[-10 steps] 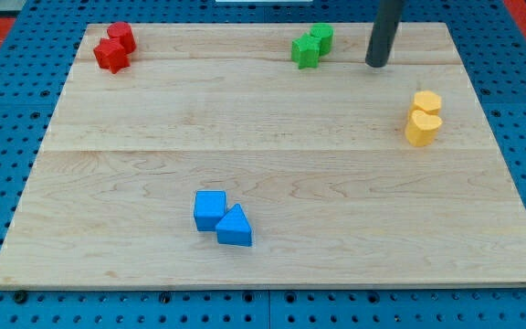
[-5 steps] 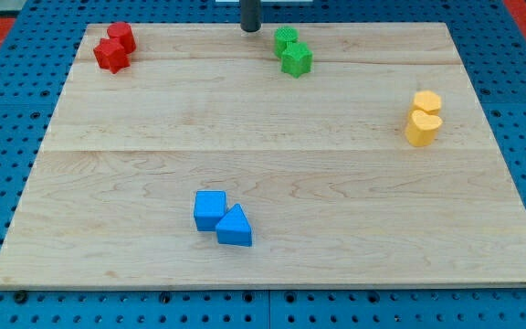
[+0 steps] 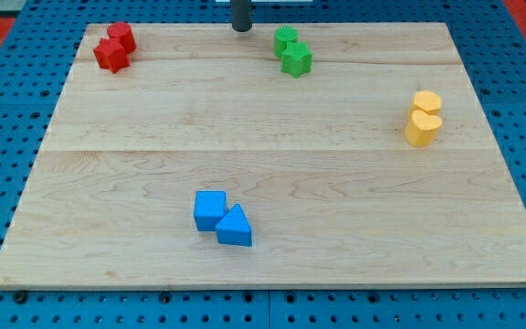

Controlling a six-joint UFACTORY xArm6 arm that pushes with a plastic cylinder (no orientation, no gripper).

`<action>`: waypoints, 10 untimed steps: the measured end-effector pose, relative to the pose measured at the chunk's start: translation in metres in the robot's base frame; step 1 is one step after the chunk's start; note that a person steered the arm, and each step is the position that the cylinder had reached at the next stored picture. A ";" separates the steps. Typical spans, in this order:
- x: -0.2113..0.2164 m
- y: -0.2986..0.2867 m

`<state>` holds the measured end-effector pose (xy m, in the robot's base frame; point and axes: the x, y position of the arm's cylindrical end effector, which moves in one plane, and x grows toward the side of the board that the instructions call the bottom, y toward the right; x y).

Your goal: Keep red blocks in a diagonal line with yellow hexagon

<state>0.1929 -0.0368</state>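
Two red blocks touch at the board's top left: a red cylinder [image 3: 121, 37] and a red star-shaped block [image 3: 110, 57] just below and left of it. A yellow hexagon [image 3: 426, 101] sits near the view's right edge, touching a second yellow block [image 3: 422, 129] below it. My tip [image 3: 241, 28] is at the board's top edge, between the red pair and the green blocks. It is well right of the reds and touches no block.
Two green blocks [image 3: 291, 51] sit together at the top, right of my tip. A blue cube [image 3: 209, 210] and a blue triangle [image 3: 235, 227] touch near the view's bottom centre. The wooden board [image 3: 272, 155] lies on a blue pegboard.
My tip swept left along the top from right of the green blocks to their left. The green pair shifted left. In the last half second the tip moved slightly further left.
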 end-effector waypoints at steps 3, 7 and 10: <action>0.000 -0.023; 0.000 -0.189; 0.014 -0.189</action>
<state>0.2070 -0.2254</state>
